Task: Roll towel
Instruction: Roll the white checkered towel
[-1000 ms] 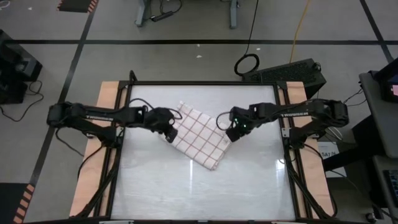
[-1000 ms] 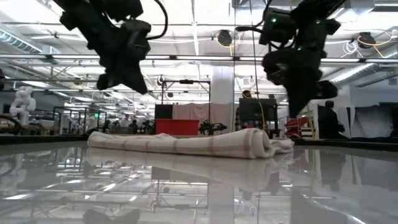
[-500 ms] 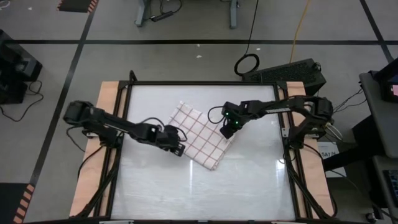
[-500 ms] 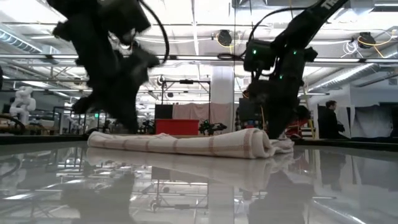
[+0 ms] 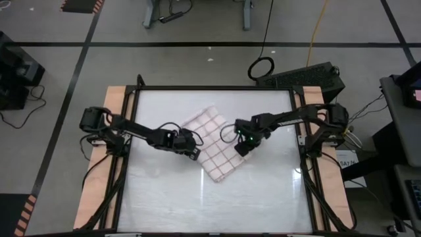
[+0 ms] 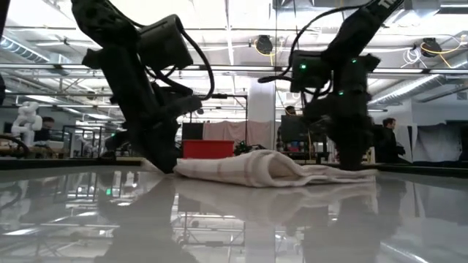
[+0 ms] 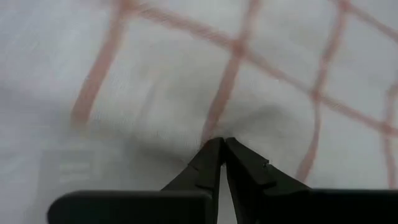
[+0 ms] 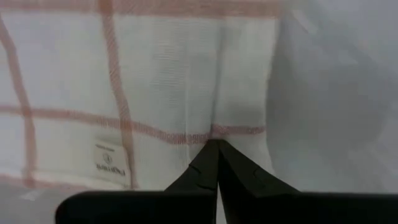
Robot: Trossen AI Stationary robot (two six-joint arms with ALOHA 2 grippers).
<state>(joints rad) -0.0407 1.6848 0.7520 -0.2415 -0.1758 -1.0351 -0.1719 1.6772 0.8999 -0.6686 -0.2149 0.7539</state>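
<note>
The white towel (image 5: pixel 216 143) with red-brown grid lines lies folded and slightly bunched in the middle of the glossy table; it also shows in the low view (image 6: pixel 256 169). My left gripper (image 5: pixel 194 150) is down at the towel's left edge, shut fingers pressing on the cloth (image 7: pixel 221 143). My right gripper (image 5: pixel 241 147) is down at the towel's right edge, shut fingers pressing on the cloth (image 8: pixel 214 144). A small sewn label (image 8: pixel 112 163) sits near the right gripper. My left gripper presses on the top cloth (image 7: pixel 211 127) with its two shut fingertips at the towel's left side. It slants down from the table's left. The towel lies on the table. One layer or several, I cannot tell. My right gripper presses on the cloth close to the towel's right edge (image 8: pixel 214 130), at a red line, with its two shut fingertips. It slants down from the table's right. The towel lies on the table there. One layer or several, I cannot tell.
The table (image 5: pixel 164 204) has a black frame and wooden side strips (image 5: pixel 112 105). A black keyboard-like box (image 5: pixel 306 76) and a cable coil (image 5: pixel 261 67) lie on the floor beyond the far edge. A person (image 6: pixel 386 142) stands in the room behind.
Both grippers have come down onto the towel. The towel's left end has been drawn in toward the middle. The towel now lies shorter, bunched higher in the middle, and shifted right in the low view.
</note>
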